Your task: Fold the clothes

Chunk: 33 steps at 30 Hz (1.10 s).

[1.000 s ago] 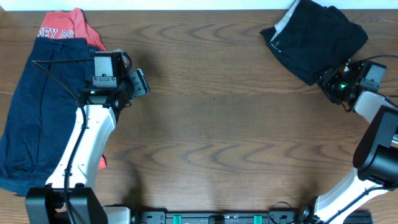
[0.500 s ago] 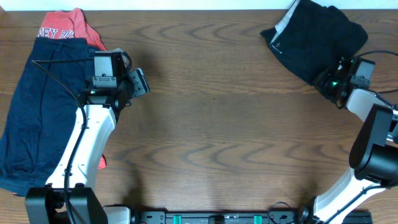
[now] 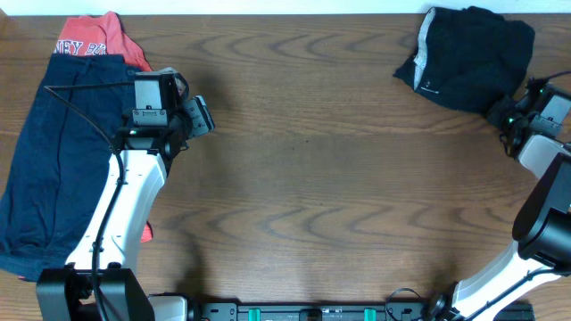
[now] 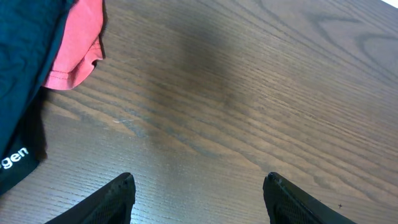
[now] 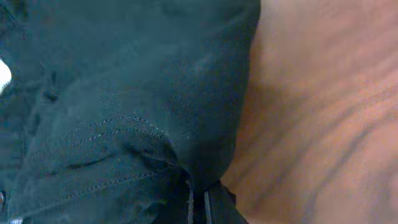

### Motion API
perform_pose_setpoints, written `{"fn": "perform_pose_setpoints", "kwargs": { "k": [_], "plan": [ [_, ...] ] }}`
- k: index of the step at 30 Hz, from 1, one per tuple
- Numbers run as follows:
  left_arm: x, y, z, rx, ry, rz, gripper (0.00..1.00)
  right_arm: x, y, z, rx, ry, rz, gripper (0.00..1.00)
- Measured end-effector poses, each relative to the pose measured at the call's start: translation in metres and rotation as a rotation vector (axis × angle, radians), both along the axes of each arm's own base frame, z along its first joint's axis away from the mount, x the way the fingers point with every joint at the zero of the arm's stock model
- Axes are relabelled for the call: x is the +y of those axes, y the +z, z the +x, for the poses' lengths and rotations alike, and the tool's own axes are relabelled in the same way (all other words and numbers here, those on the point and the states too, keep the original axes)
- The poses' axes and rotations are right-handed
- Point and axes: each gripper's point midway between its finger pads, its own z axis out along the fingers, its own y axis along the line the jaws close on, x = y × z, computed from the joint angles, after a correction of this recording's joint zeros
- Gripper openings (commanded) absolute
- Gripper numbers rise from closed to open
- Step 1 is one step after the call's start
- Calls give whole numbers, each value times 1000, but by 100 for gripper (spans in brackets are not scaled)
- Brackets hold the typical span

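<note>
**Right gripper [image 3: 510, 116] pinches the black garment [image 3: 473, 49] at the far right corner of the surface [image 3: 303, 187]**

The black garment lies bunched in the surface's far right corner, with a strip of pale lining showing along its left edge. The right gripper sits at the garment's near right edge. The wrist view shows its fingers clamped tight on a fold of the dark cloth.

Toward the surface's left side, the left gripper [image 4: 199, 205] hangs over bare wood with its fingers spread wide and nothing between them. A navy garment [image 3: 53, 143] lies spread along the surface's left edge. It overlaps a red shirt [image 3: 94, 40] in the far left corner.
</note>
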Motion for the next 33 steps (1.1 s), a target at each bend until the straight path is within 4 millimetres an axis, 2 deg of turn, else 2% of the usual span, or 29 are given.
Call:
{"fn": "perform_pose_setpoints", "kwargs": {
  "k": [4,9,11,18,24,25,26,30,33],
  "plan": [
    [0,0,0,-1,1,0,68,-7,0,11,-46,-1,-59,1],
    [0,0,0,-1,1,-1,68,-12,-32,7,8,-27,-64,1],
    [0,0,0,-1,1,-1,68,-14,-38,6,17,-35,-64,1],
    [0,0,0,-2,1,-1,68,-33,-30,6,-4,-72,-80,1],
    [0,0,0,-2,1,-1,68,-49,-7,18,-62,-101,-125,3],
    [0,0,0,-2,1,-1,68,-51,-4,20,-73,-104,-132,7],
    [0,0,0,-2,1,0,68,-53,-1,23,-85,-106,-140,17],
    [0,1,1,-6,1,-1,68,-57,4,27,-112,-115,-161,75],
    [0,1,1,-7,1,-1,68,-58,4,28,-112,-116,-163,92]
  ]
}}
